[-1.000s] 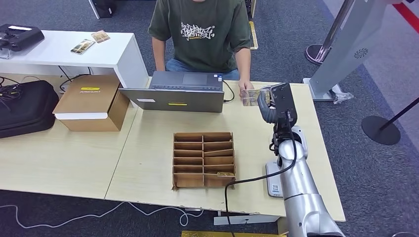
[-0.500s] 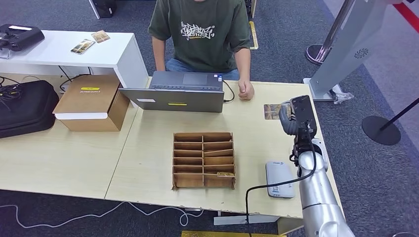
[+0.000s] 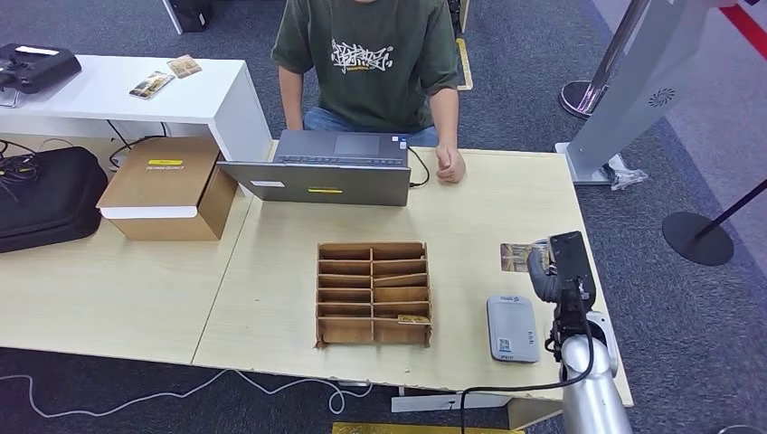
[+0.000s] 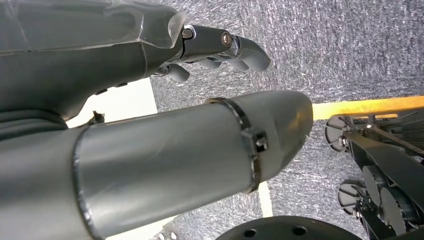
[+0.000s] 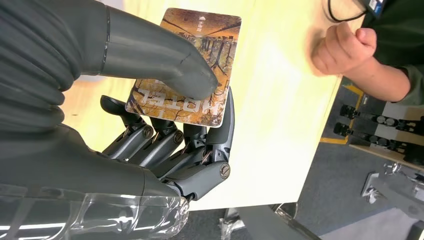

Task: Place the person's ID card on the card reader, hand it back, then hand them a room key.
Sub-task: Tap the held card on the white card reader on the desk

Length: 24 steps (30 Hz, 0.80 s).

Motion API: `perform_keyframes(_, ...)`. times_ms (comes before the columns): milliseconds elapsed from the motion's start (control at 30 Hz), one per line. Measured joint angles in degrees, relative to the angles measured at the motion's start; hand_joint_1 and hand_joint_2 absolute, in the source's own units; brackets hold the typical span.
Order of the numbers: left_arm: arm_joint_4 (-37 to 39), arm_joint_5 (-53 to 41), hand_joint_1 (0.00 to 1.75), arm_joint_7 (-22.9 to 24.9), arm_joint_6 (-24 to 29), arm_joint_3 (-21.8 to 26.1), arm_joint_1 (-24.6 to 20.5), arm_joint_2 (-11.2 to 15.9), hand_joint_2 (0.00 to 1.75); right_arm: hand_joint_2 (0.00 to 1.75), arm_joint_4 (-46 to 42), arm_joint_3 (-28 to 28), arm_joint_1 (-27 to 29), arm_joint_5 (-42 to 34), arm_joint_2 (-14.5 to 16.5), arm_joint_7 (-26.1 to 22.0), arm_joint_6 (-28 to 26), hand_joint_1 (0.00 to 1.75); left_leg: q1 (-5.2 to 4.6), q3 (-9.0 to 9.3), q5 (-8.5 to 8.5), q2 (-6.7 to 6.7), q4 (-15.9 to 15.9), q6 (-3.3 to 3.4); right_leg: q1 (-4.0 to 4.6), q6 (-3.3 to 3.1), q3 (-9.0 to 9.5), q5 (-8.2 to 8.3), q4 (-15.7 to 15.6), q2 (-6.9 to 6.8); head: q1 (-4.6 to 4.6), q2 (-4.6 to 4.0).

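In the head view, the right hand (image 3: pixel 553 264) is up above the worktop (image 3: pixel 470 208) and holds the ID card (image 3: pixel 518 257) flat, with the card sticking out past the fingers toward the wooden box (image 3: pixel 373 293). The card reader (image 3: pixel 512 328) lies on the worktop just beside and below the fingers, on the robot's side. The card looks ready to go down onto it, so I think this is the step where the card gets put on the reader. The person's hand (image 3: pixel 449 167) rests in a fist far off past the fingers, next to the laptop (image 3: pixel 331 168), maybe waiting to get the card back. In the left wrist view, the left hand (image 4: pixel 220 47) hangs over grey carpet with its fingers curled in and nothing in them, because it has no job yet. In the right wrist view, the thumb (image 5: pixel 165 60) presses on top of the ID card (image 5: pixel 187 65) and the fingers (image 5: pixel 200 145) lie under it, so the card is pinched flat and will not slip. The person's fist (image 5: pixel 347 52) sits across the pale worktop (image 5: pixel 280 100) from the fingers.
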Motion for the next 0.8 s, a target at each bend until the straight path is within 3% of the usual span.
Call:
perform_keyframes(600, 0.0, 0.32, 0.0, 0.0, 0.0, 0.0, -0.02, -0.09, 0.0, 1.75, -4.37, -0.46, 3.33, 0.76, 0.07, 0.6, -0.03, 1.75, 0.0, 0.03, 0.0, 0.0, 0.0, 0.0, 0.0, 0.0, -0.01, -0.01, 0.0, 0.0, 0.0, -0.01)
perform_keyframes(800, 0.0, 0.98, 0.0, 0.0, 0.0, 0.0, 0.02, -0.34, 0.0, 1.75, -9.11, -0.46, 9.48, 2.07, 1.33, 1.74, -0.77, 1.75, 0.0, 0.0, -0.06, -0.03, 0.0, 0.01, 0.0, 0.01, 0.0, -0.07, 0.0, -0.03, 0.0, -0.01)
